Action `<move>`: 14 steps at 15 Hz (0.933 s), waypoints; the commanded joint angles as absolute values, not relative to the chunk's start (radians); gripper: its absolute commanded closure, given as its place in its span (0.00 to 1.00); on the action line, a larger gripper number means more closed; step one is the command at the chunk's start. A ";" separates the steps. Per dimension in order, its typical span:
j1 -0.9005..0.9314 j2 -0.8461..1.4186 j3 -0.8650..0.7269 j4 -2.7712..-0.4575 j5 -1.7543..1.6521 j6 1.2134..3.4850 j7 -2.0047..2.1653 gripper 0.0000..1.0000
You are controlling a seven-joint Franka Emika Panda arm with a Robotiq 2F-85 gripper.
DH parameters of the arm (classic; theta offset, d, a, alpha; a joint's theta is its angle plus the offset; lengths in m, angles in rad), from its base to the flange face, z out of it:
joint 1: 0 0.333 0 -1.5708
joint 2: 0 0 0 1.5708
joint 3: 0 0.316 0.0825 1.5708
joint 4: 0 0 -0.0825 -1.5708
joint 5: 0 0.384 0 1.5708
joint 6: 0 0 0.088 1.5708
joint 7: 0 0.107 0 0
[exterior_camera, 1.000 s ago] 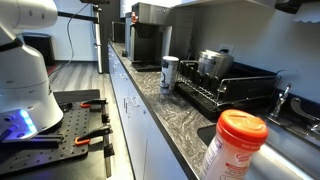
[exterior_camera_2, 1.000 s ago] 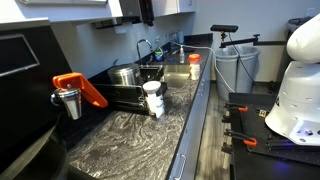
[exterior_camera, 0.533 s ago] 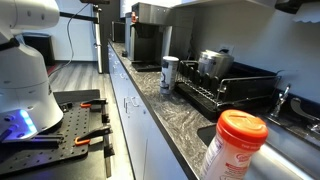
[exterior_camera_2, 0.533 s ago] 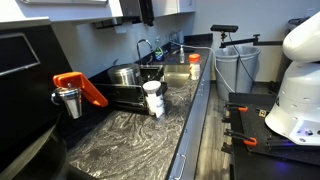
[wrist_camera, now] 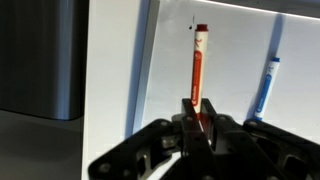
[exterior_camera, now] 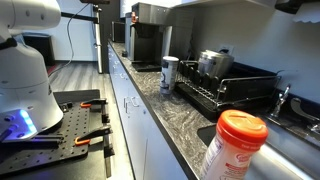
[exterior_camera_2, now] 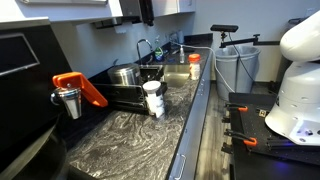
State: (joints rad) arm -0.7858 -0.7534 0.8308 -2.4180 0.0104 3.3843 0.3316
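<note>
In the wrist view my gripper (wrist_camera: 197, 112) is shut on the lower end of a red marker (wrist_camera: 199, 62), which points away from me in front of a white board (wrist_camera: 240, 80). A blue marker (wrist_camera: 267, 85) sits on the board to the right of it. The gripper itself is out of view in both exterior views; only the white arm base (exterior_camera: 25, 70) and part of the arm (exterior_camera_2: 295, 75) show there.
A dark stone counter (exterior_camera: 175, 110) holds a coffee machine (exterior_camera: 148, 35), a dish rack with a metal pot (exterior_camera: 213, 63), a white cup (exterior_camera: 169, 72) and an orange-lidded container (exterior_camera: 233, 140). A sink (exterior_camera_2: 172, 72) and bins (exterior_camera_2: 228, 65) show further along. Tools lie on the base plate (exterior_camera: 85, 125).
The arm in the exterior view has shifted slightly; the counter objects have not moved.
</note>
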 commanded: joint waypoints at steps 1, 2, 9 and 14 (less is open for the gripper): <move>-0.777 -0.748 0.837 -2.418 0.070 3.385 0.274 0.89; -0.795 -0.753 0.851 -2.418 0.081 3.400 0.286 0.97; -0.860 -0.791 0.917 -2.377 0.259 3.461 0.295 0.97; -0.888 -0.757 0.955 -2.299 0.273 3.464 0.282 0.97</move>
